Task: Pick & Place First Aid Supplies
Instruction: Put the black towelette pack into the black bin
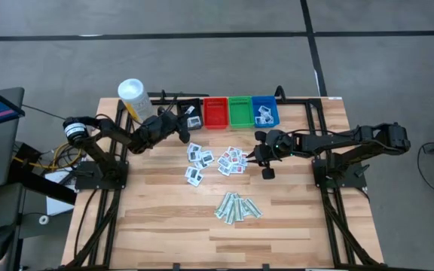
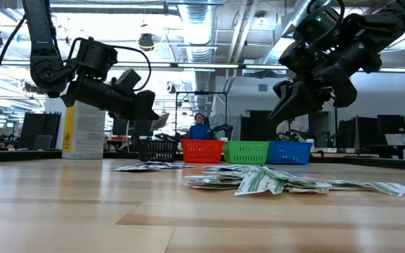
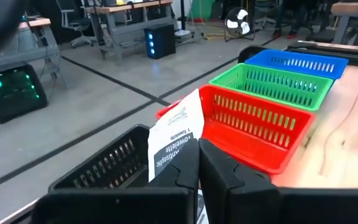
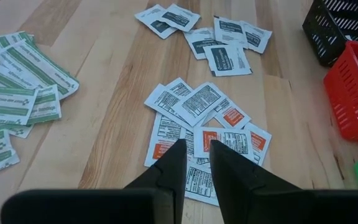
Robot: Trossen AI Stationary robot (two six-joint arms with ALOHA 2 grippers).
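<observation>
Wooden tabletop (image 1: 164, 218) remains mostly littered: left gripper (image 3: 197, 152) pinches one white packet (image 3: 176, 134) above the black bin (image 3: 104, 165); right gripper (image 4: 194, 155), narrowly parted and empty, hovers over red-print packets (image 4: 207, 134).

Overhead cam: angled down on whole desk (image 1: 164, 218). Low cam: desk-top height, level across into room. Left wrist cam: close over black bin (image 3: 98, 168), facing red bin (image 3: 260, 127). Right wrist cam: close above red-print packets (image 4: 207, 134). All four share bin row/packet spread.
</observation>
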